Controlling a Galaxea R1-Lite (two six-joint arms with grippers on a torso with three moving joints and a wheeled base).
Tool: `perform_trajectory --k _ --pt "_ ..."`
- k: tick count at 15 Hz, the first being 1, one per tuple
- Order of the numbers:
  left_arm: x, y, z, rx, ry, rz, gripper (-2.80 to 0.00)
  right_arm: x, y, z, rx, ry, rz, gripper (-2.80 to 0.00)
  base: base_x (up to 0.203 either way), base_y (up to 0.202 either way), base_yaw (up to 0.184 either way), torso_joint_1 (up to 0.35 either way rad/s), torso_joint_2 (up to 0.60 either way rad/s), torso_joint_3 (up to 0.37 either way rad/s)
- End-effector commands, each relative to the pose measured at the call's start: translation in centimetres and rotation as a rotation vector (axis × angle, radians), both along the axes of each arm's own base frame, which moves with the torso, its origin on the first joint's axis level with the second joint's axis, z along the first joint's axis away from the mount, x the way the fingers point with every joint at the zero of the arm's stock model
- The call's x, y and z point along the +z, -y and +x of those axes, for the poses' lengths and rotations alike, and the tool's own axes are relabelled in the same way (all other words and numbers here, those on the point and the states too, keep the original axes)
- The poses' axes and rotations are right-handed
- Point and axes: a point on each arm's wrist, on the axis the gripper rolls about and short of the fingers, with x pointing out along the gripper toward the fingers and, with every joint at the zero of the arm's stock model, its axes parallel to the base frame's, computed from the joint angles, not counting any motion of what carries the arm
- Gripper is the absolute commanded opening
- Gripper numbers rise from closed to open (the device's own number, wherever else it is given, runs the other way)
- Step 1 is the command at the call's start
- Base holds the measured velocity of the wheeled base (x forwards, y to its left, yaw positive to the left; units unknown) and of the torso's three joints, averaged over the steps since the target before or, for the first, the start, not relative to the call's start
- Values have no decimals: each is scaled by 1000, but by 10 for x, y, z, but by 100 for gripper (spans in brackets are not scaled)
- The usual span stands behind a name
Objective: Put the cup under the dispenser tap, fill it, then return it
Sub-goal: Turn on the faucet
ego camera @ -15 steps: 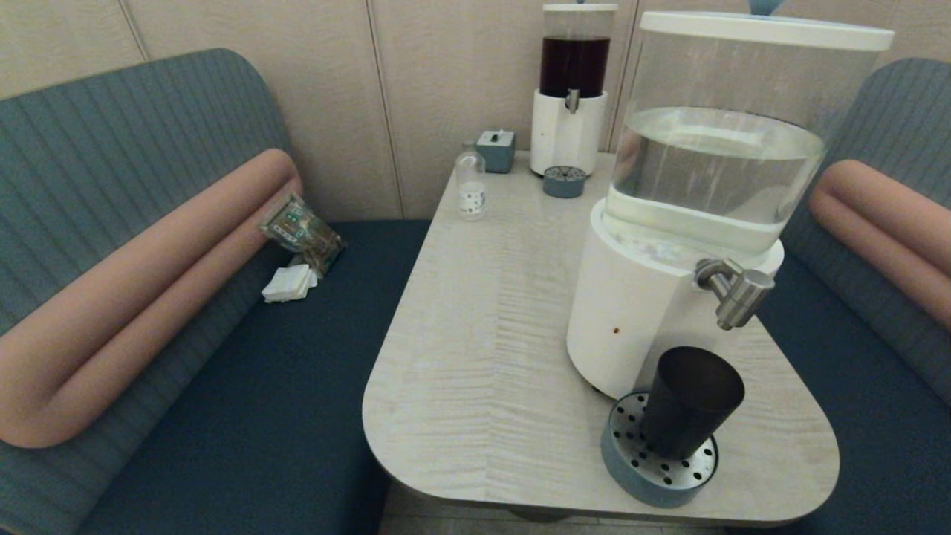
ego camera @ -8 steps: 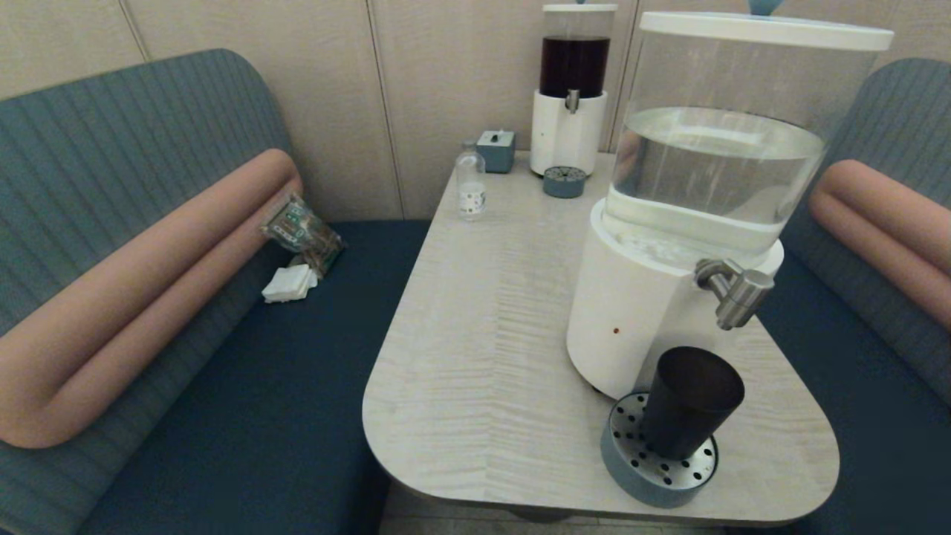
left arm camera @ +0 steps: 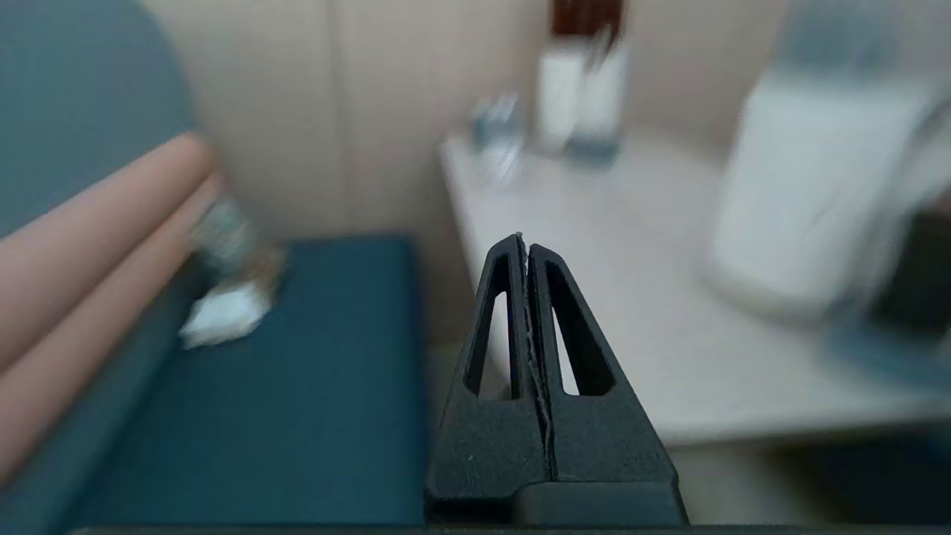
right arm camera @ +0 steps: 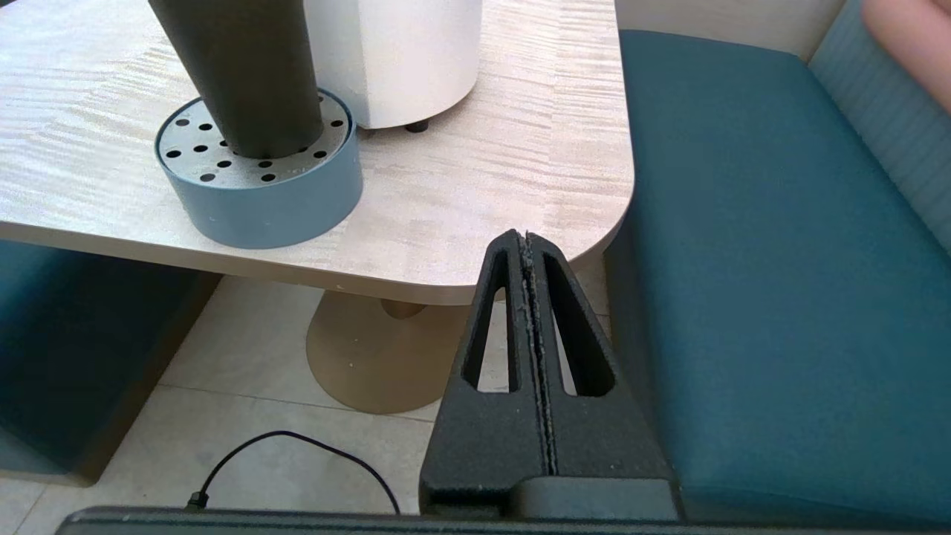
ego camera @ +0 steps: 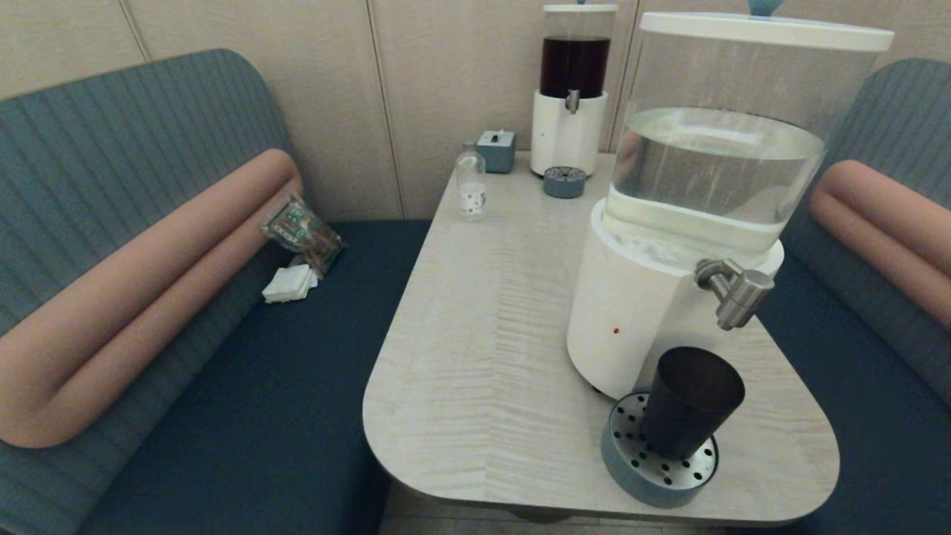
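Cup (ego camera: 691, 401) on drip tray (ego camera: 631, 468) hemmed by dispenser base (ego camera: 624, 312); table (ego camera: 483, 334) left side open

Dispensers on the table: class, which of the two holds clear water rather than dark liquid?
The large dispenser nearest the camera, with the cup standing before it; the narrower dispenser by the wall holds dark brown liquid.

Teal ribbed booth benches (ego camera: 111, 148) with pink bolsters (ego camera: 141, 282) flank a pale wood table (ego camera: 475, 357) against beige panelled walls (ego camera: 334, 74).
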Motion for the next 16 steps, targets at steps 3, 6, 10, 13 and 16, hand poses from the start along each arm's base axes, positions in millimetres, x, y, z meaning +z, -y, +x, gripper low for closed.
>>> perform_trajectory --k 3,6,10,13,16 --pt "-31 -2 10 95 -177 53 -280 0 0 0 1 0 -1 -280 0 0 0 0 0 0" --pt "-35 -4 10 172 -228 23 -280 0 0 0 1 0 -1 -280 0 0 0 0 0 0" --pt "-46 -5 10 224 -372 -34 -280 0 0 0 1 0 -1 -280 0 0 0 0 0 0" --pt "-46 -5 10 225 -370 -40 -280 0 0 0 1 0 -1 -280 0 0 0 0 0 0" --pt "-46 -5 10 225 -371 -44 -280 -1 0 0 -1 -2 -31 -280 0 0 0 0 0 0"
